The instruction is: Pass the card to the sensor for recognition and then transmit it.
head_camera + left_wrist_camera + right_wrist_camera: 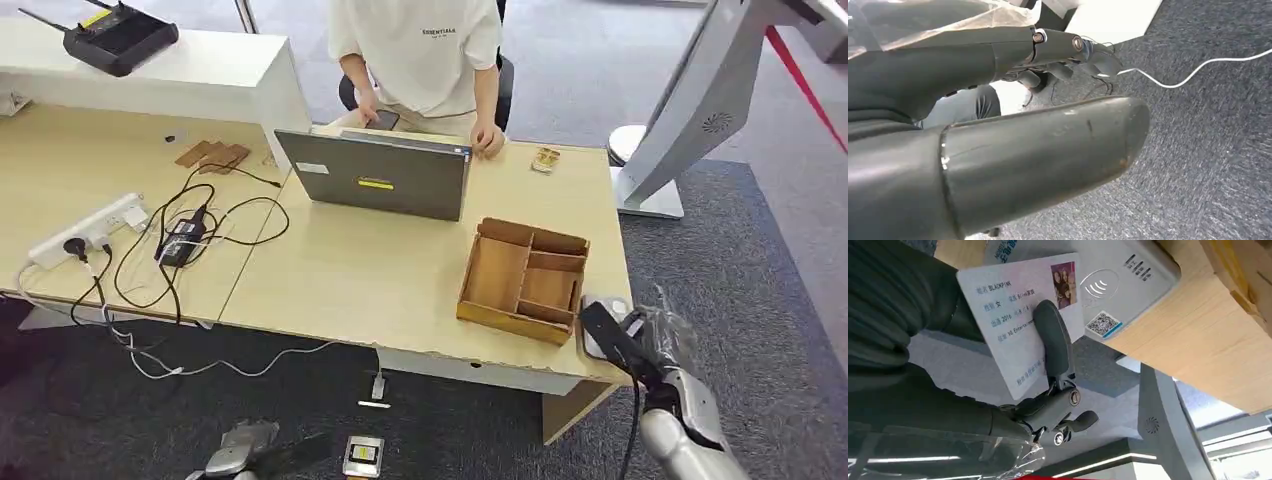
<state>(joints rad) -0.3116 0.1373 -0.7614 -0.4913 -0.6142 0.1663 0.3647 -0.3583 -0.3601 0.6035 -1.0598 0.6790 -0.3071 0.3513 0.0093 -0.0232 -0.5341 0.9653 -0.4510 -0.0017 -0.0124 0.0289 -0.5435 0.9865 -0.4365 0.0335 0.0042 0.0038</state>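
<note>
The right hand (998,390) hides part of the card (1013,315); its print is mostly legible.

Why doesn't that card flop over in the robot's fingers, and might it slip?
The card looks flat and unbent though held by one end, so it is probably stiff plastic. Its glossy face could be slippery; the right hand pins it with one finger across it. Probably very light.

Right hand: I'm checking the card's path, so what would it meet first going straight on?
Probably the white card reader at the desk edge; the right hand holds the card just short of it, though depth is unclear.
</note>
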